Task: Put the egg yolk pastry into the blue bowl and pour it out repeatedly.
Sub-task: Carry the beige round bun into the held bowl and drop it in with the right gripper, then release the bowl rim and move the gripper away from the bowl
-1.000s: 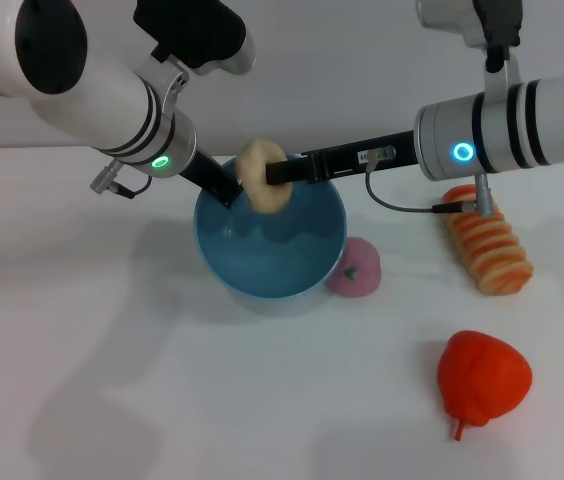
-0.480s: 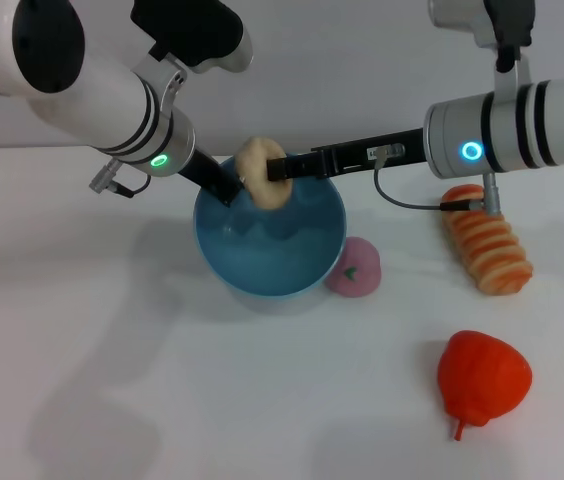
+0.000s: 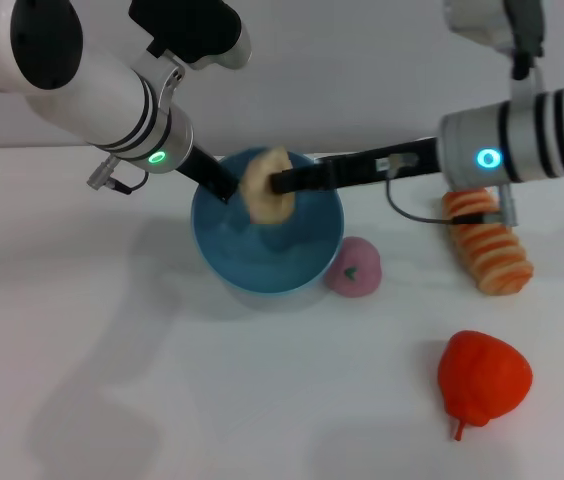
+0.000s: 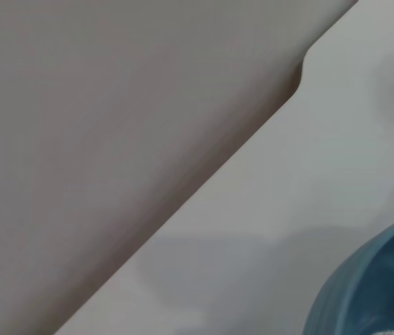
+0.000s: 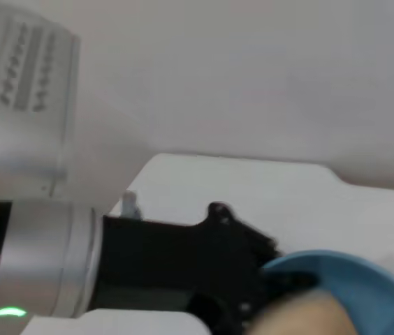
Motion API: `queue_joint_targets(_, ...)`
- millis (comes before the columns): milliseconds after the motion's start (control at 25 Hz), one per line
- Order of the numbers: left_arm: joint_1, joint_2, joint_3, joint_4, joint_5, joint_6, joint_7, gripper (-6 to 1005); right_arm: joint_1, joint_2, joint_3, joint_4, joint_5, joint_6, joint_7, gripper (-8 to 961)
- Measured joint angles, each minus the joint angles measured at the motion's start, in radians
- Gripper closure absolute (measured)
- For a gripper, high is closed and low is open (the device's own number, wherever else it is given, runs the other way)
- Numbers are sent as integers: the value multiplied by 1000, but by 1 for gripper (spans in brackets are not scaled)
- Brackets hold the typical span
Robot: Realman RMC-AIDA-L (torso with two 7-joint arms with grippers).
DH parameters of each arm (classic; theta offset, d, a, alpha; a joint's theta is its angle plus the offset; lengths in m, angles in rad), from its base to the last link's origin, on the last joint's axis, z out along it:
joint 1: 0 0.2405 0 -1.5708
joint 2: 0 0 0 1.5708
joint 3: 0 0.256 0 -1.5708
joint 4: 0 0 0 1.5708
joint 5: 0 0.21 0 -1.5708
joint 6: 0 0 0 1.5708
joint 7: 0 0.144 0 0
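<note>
Note the change over the last second: the right gripper [image 3: 280,184] has drawn back toward its own side, letting go of the egg yolk pastry [image 3: 265,187] as it opens. The pastry is above the blue bowl [image 3: 267,262], over the far half, not resting inside. The left gripper [image 3: 225,187] holds the bowl's far rim and has tipped it slightly. Judge this as release under way: the pastry is dropping in.
</note>
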Motion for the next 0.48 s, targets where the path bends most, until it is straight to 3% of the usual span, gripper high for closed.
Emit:
queue_joint_targets(240, -2, 0, 0, 0, 3, 0, 1, 999, -124, -10, 19, -123, 0, -73, 88, 462)
queue_joint_targets(480, -10, 2, 1, -2, 4, -19, 1, 999, -192, -4, 60, -207, 0, -84, 86, 463)
